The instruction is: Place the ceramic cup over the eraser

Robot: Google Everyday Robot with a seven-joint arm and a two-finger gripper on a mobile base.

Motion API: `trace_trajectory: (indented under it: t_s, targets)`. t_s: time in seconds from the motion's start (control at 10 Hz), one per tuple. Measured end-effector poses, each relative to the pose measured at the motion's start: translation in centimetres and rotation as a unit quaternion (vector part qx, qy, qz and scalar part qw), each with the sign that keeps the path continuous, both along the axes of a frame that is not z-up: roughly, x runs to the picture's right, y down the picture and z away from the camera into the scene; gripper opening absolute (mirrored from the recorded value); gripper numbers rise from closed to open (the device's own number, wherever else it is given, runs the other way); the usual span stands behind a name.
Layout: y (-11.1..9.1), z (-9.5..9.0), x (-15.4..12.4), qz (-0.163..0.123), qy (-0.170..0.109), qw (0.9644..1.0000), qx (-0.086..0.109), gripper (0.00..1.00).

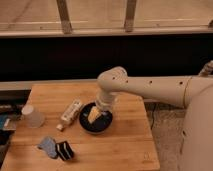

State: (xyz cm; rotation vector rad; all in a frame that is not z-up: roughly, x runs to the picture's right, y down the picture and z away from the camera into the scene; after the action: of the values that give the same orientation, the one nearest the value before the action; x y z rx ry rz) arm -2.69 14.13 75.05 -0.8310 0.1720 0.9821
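The gripper [96, 114] hangs over the black bowl [95, 126] mid-table, jaws spread wide and, as far as I can see, empty. The ceramic cup [32, 116] stands at the left edge, and the eraser [65, 150] lies near-left, touching a blue-grey piece [48, 145]. Swinging left, the arm could clip the white tube [70, 112] or topple the cup.

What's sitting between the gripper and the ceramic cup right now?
Camera view: a long white tube lies between the gripper, low over the round black bowl, and the small pale ceramic cup.
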Motion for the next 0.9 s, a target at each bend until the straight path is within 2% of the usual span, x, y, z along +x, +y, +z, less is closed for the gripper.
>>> trace_trajectory:
  t_s: [0.3,0.5,0.6,0.7,0.9]
  targets:
    - [-0.1,-0.1,0.0,0.0,0.0,1.0,0.004,0.74]
    - [-0.9,-0.3,0.1,0.005,-0.003,0.9998,0.019,0.74]
    - [-1.8,-0.2,0.1,0.004,-0.016,0.9995,0.028,0.74]
    - [-3.1,0.1,-1.0,-0.01,-0.035,0.9986,0.037,0.74]
    - [-5.1,0.4,-4.4,-0.041,-0.063,0.9958,0.052,0.74]
